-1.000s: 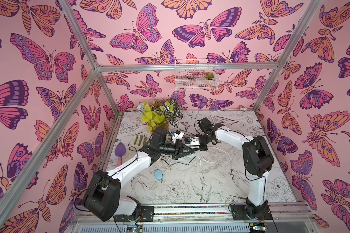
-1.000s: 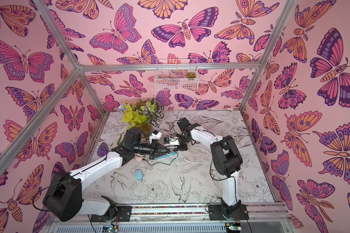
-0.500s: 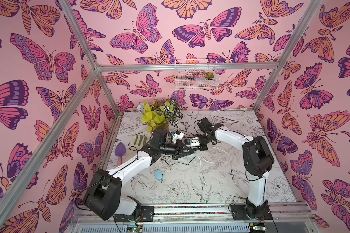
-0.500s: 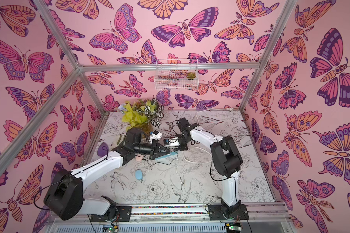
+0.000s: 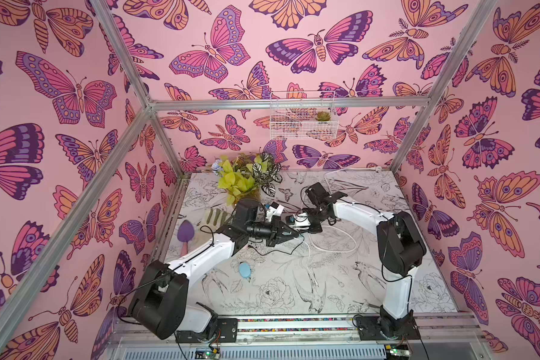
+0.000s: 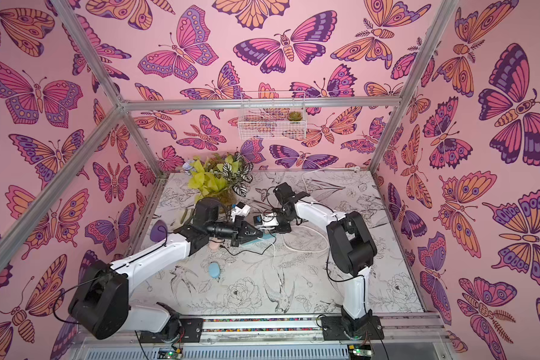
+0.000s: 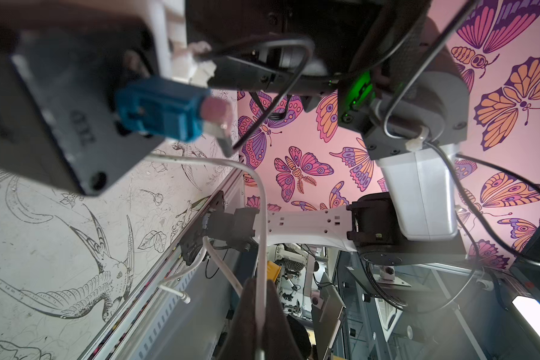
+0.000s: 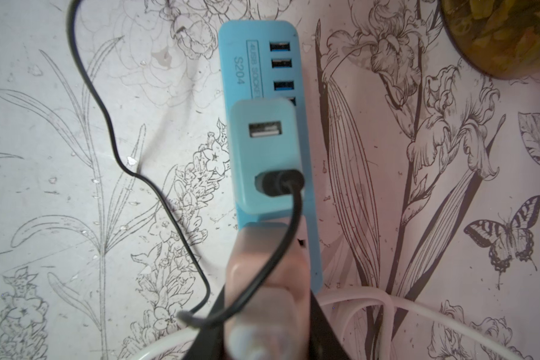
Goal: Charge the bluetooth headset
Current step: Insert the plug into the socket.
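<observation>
Pinkish adapter (image 8: 262,149) in right hand (image 5: 295,222)

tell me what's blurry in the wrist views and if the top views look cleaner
Left wrist view: the blue connector and the left gripper on the white cable are soft, the printed table is sharp, a green light flares. Right wrist view: the pinkish shape nearest the lens is a blur, the blue USB strip has crisp lettering. In both top views: even light, sharp.
</observation>
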Robot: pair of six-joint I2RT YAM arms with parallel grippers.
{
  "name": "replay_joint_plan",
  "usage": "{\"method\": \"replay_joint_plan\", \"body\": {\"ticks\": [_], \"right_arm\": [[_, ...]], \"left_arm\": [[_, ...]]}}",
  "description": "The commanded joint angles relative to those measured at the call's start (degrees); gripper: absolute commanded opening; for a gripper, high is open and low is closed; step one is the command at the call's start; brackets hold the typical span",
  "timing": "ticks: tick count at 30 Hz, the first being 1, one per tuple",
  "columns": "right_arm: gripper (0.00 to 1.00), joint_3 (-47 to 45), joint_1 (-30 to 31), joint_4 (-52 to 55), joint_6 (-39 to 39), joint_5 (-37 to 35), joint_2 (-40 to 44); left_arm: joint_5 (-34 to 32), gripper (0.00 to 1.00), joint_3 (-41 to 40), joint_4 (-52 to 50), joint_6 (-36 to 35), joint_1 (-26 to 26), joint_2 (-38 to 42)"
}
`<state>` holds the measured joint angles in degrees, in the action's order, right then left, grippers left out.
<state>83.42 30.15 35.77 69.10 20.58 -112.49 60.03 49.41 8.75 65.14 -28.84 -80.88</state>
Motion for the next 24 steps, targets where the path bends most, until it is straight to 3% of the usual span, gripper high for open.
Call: {"method": "replay_joint_plan", "body": {"ticks": [1,11,20,24], "right_arm": [[0.05,-0.44,-0.27,1.21,0.6,-2.03,1.89],[0.04,0.57,-0.89,1.21,0.51,-3.15,1.24],[0.04,-0.42,-0.28,0.7,-1.16,3.37,0.33],[0.04,-2.15,0.59,0.62,-0.89,2.79,0.78]], "left_arm": [[0.8,0.01,0.95,0.56,-1.24,0.36,-1.16],[0.78,0.02,1.13,1.05,-1.16,0.19,-1.63],[0.53,0.02,0.34,1.18,-1.07,0.03,-0.88],[0.64,0.02,0.25,1.33,-1.11,0.06,-1.16]]}}
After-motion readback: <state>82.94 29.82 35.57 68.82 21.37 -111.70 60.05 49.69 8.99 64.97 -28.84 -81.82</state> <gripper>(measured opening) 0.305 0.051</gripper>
